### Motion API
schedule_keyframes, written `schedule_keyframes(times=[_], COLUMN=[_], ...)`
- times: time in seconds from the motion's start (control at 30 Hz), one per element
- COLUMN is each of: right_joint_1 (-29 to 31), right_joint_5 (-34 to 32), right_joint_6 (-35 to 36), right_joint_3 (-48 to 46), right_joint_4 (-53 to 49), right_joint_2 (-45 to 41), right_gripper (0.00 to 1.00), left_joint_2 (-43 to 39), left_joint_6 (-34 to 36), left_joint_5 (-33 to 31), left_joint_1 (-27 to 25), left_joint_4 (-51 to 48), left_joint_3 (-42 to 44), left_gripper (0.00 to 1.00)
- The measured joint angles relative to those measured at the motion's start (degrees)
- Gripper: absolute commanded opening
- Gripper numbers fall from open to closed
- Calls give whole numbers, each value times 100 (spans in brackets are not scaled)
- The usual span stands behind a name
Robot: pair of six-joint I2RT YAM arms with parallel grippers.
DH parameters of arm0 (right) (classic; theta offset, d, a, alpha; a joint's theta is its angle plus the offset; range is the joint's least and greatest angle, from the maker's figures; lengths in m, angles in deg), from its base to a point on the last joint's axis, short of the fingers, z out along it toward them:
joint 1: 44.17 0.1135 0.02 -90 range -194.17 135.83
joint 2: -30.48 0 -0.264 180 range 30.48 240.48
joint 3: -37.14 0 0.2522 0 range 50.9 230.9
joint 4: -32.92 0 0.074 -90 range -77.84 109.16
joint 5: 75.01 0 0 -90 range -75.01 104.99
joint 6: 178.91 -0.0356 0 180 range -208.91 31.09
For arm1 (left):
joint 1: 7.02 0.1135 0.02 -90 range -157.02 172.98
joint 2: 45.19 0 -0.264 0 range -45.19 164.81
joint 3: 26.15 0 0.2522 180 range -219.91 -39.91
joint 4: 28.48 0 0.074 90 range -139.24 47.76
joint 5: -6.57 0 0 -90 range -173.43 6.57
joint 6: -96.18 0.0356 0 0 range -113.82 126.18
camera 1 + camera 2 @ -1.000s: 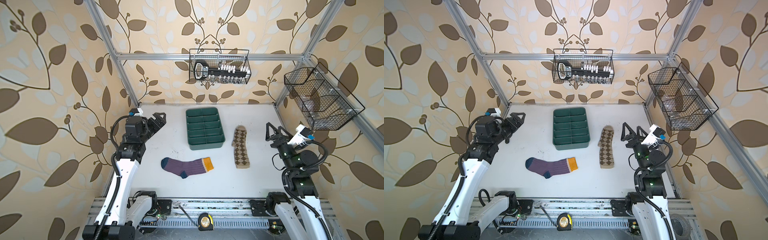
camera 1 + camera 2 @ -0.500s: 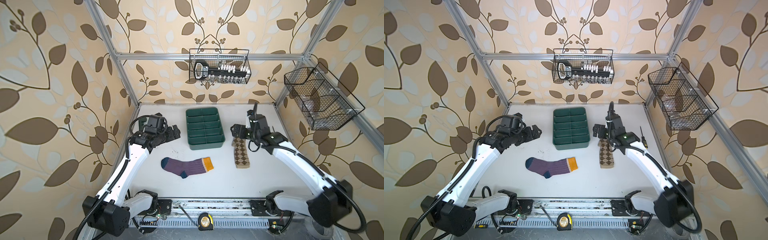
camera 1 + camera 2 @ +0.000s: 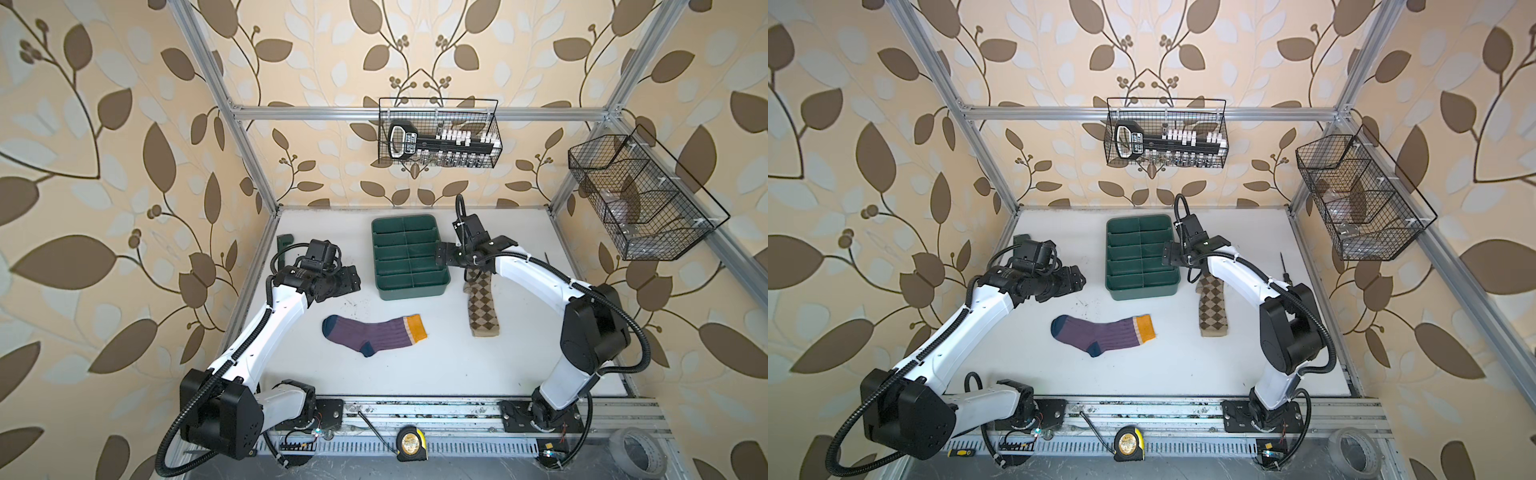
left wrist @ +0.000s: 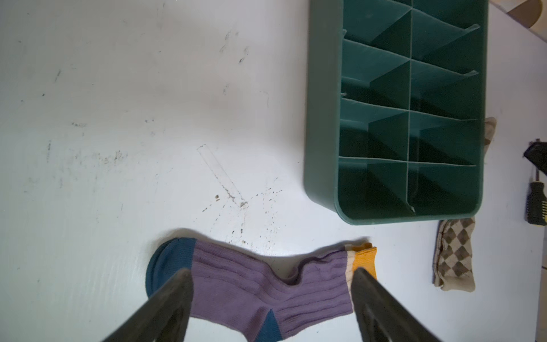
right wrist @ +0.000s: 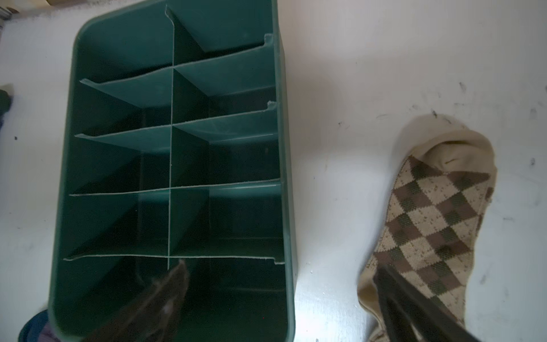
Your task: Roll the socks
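Both arms have swung inward. The left gripper (image 4: pixel 270 270), jaws apart, has the purple sock (image 4: pixel 236 281) just ahead. The right gripper (image 5: pixel 281 266), also spread, straddles the green divider tray's (image 5: pixel 286 177) edge and the argyle sock (image 5: pixel 438 213). Neither is rolled yet.

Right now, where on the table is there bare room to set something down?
Widest: the white table strip between the purple ribbed sock and the metal front rail. Also the gap between that sock and the tan argyle sock. Crowded: between the green divided tray and argyle sock, under the right gripper.
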Motion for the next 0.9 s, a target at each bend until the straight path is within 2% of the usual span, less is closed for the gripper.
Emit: schedule_keyframes(times=[0.17, 0.27, 0.37, 0.5, 0.57, 0.63, 0.77, 0.87, 0.9], right_joint_1=[170, 151, 122, 68, 39, 7, -61, -66, -42], right_joint_5=[63, 94, 133, 251, 291, 282, 306, 365, 369], right_joint_6=[15, 52, 109, 205, 249, 264, 286, 247, 236], right_joint_3=[17, 168, 380, 470, 507, 546, 577, 739, 804], right_joint_4=[57, 55, 35, 31, 17, 13, 39, 24, 28], right_joint_2=[328, 538, 796, 979, 1023, 1058, 1123, 1298, 1370], right_gripper=[91, 80, 73, 58, 46, 42, 23, 19, 14], left_joint_2=[-426, -621, -634, -634, -623, -570, -306, -199, -199], left_joint_6=[-125, -146, -146, -146, -146, -153, -179, -188, -190], left_joint_5=[-157, -243, -313, -387, -376, -310, -129, -122, -118], left_joint_1=[0, 0, 0, -2, -2, -2, -4, -4, -4], left_joint_4=[15, -4, -4, 26, 48, 48, 57, 46, 46], left_joint_3=[155, 195, 195, 216, 254, 264, 264, 264, 264], left_gripper=[89, 90, 89, 89, 88, 88, 88, 88, 88])
